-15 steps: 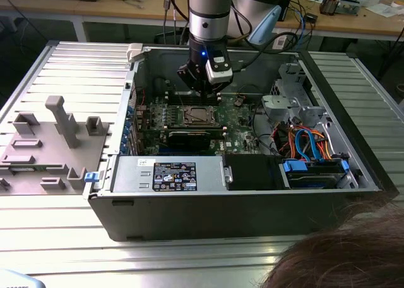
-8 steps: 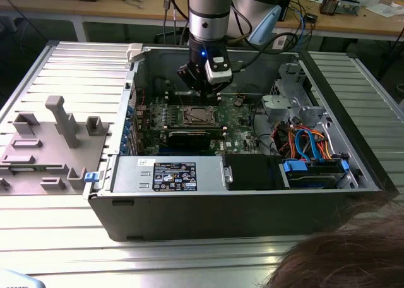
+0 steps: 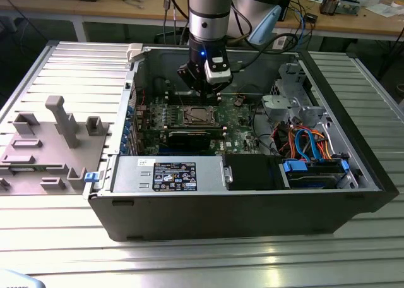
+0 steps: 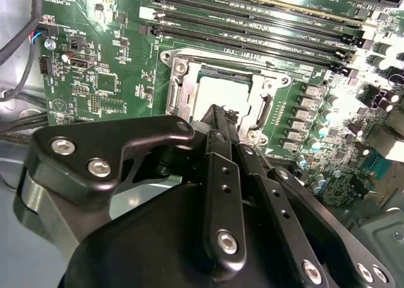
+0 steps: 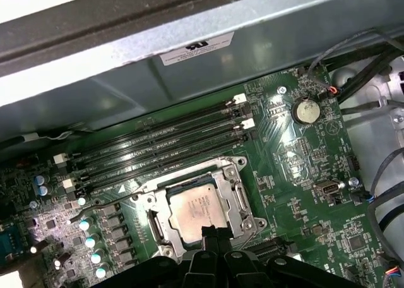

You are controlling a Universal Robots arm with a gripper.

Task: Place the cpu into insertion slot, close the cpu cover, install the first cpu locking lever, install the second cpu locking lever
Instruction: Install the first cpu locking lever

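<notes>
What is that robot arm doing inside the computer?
The robot arm has reached into an open computer case and its claw hangs just above the green motherboard. Right under it, the cpu, a little silvery square chip, already sits in its socket. The cpu cover, a thin metal frame, lies down around the chip in both wrist views. The claw's fingers look pressed together and hold nothing.

The arm (image 3: pixel 208 10) is a silvery cylinder with a black collar and a small blue light. Its gripper (image 4: pixel 218 120) is matte black (silver screw heads at 9 and 5 o'clock in the second wrist view).
</notes>
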